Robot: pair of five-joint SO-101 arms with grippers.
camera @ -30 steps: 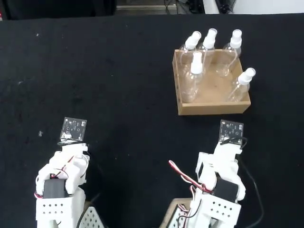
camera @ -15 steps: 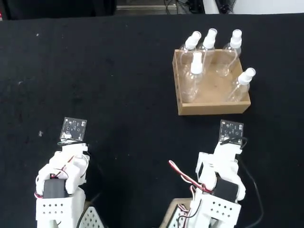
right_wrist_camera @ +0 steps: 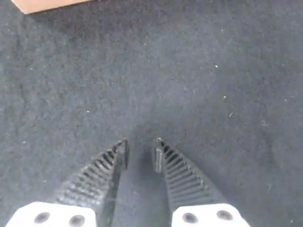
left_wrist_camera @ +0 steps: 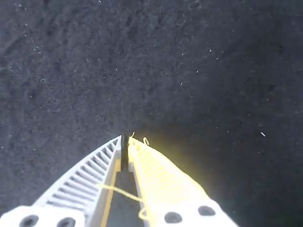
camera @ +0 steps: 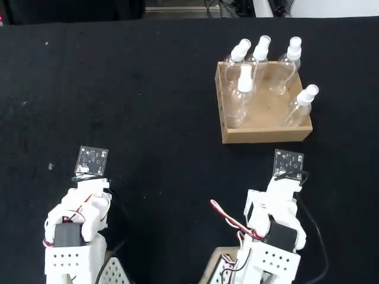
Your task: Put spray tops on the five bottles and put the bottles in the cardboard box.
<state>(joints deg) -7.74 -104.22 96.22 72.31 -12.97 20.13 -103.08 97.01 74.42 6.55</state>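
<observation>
From where I stand, the left fingers (left_wrist_camera: 147, 166) are pressed together, tips meeting with no gap, and there is nothing between them. They hang over bare black cloth; one finger looks pale grey and the other catches a yellow light. The right fingers (right_wrist_camera: 173, 166) are parted only a little, a narrow slot between the ribbed inner faces, and they grasp nothing either. They too hover over the dark surface (camera: 148, 89), and in the right wrist view a corner of the cardboard box (right_wrist_camera: 35, 4) shows a good way ahead of the tips.

Further back, both arms sit folded at the near edge of the surface, the left arm (camera: 77, 223) and the right arm (camera: 276, 218) side by side and well apart from each other. Each has a small dark square board at its front end. A red and white cable (camera: 228, 219) loops beside the right arm's base.

The cardboard box (camera: 266, 135) lies on the far right part of the surface, ahead of the right arm and clear of both arms. All five bottles (camera: 238, 105) are inside it, clear bodies with white spray tops (camera: 244, 78) fitted. Three are along the far wall, one is near the left side and one leans in the near right corner
</observation>
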